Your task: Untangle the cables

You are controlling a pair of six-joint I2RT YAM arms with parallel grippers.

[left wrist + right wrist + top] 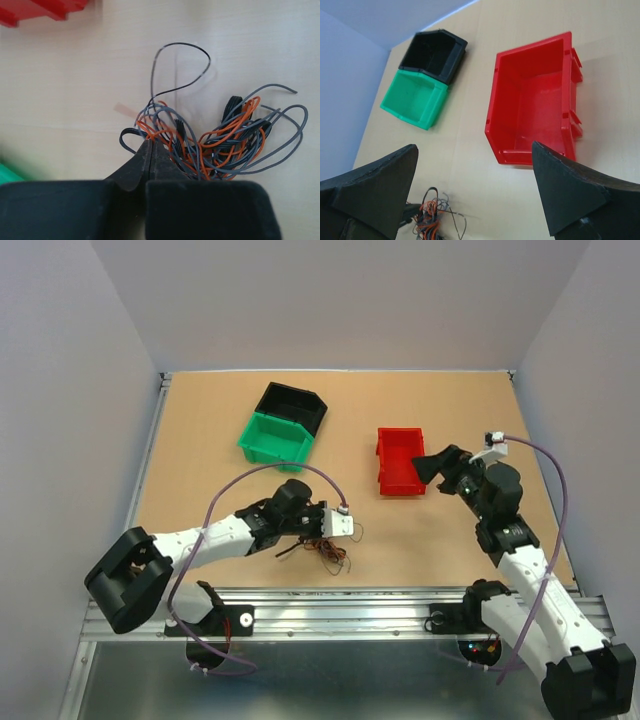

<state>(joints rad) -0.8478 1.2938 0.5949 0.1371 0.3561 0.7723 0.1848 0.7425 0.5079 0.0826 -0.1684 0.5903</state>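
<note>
The cables (215, 140) lie in one messy knot on the counter (200, 440), close to the near edge, in front of the left arm. Black, gray and orange wires loop over and under each other. One thin black wire sticks out of the pile in a big open loop. No wire lies on its own, away from the rest.

The left fingers (150, 150) are pressed tight together at the left side of the knot. They seem to pinch one or two wires there. The wires are so thin that it is hard to say which ones. The rest of the knot rests on the counter just beside the fingers.

The right fingers (432, 466) are spread wide and hold nothing. They hang well apart from the cables, just beside the red bin (520, 90). The red bin has nothing in it. Farther back sit a green bin (415, 97) and a black bin (437, 50), touching each other. What shows of their insides is bare too.

So the job looks like it is only at the start. One grab is made, and that is all. Every wire has yet to be pulled free from the others. If the pinched wire gets tugged, the whole knot may come up in one lump.
</note>
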